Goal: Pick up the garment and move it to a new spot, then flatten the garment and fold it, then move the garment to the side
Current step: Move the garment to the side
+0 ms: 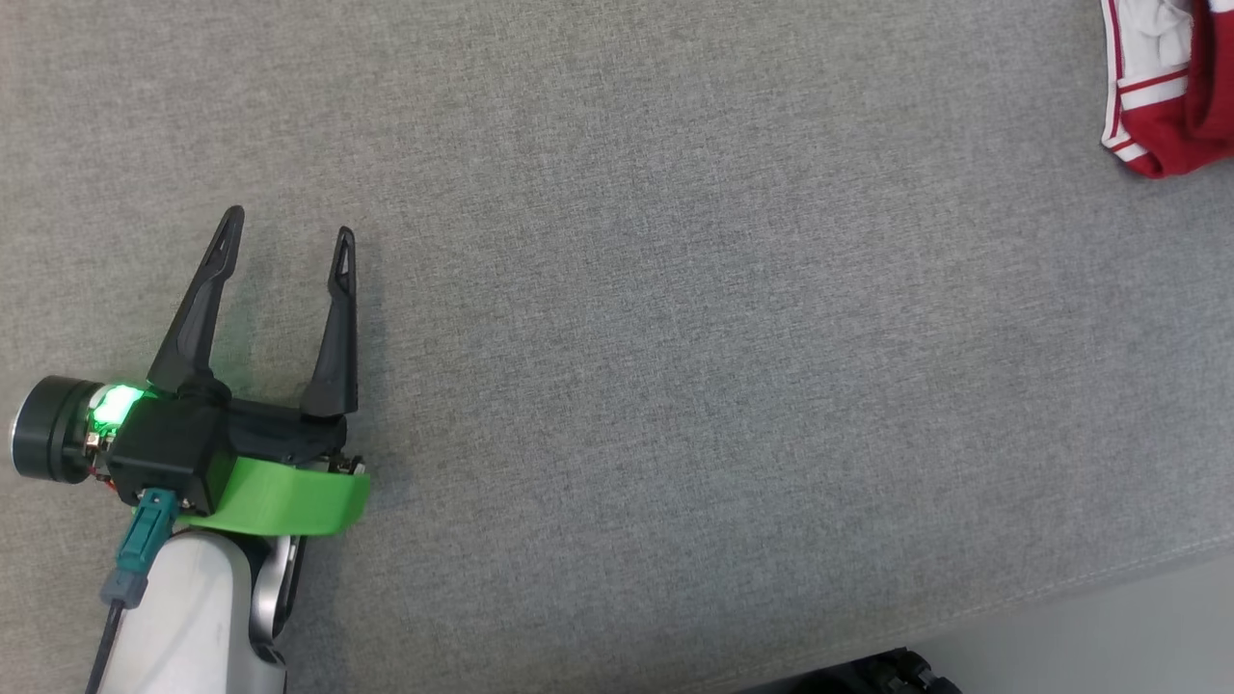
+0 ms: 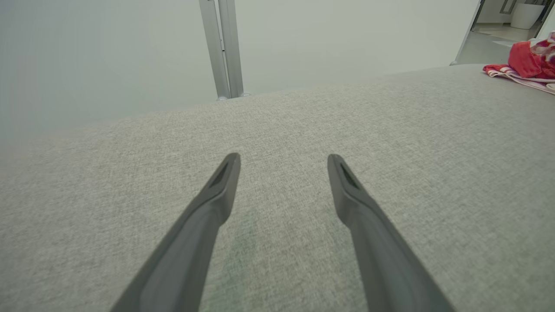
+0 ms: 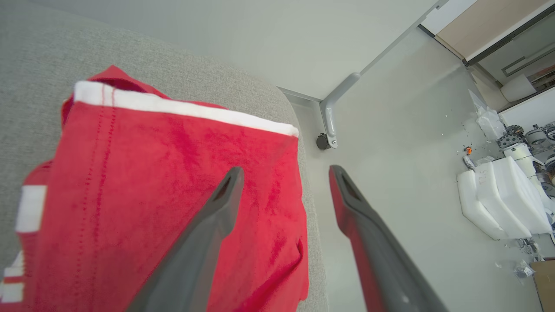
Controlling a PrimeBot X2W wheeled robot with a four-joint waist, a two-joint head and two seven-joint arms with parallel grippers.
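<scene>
1. Your left gripper point(image 1: 288, 225) hovers low over the near left part of the grey fabric surface point(image 1: 675, 337). Its two dark fingers are spread wide and nothing is between them. In the left wrist view the same gripper point(image 2: 283, 156) shows only bare grey cloth point(image 2: 282, 121) in its gap.
2. One green band point(image 1: 289, 501) wraps that wrist, and one green light point(image 1: 114, 405) glows beside it.
3. Your right gripper point(image 3: 286, 169) also has its two fingers apart, with nothing gripped. One finger hangs over the garment point(image 3: 151, 182), the other over the floor beyond the surface's edge point(image 3: 34, 65). The fingertip over the floor does not touch the cloth, but you cannot tell whether the other one does.
4. There is one garment point(image 1: 1171, 106), red with white stripes and a white hem. It lies folded at the far right corner of the surface, reaching up to the edge there, well apart from your left gripper.
5. From the left wrist you see that garment point(image 2: 524, 63) at the far right end. One pale metal post point(image 2: 225, 47) stands behind the far edge.
</scene>
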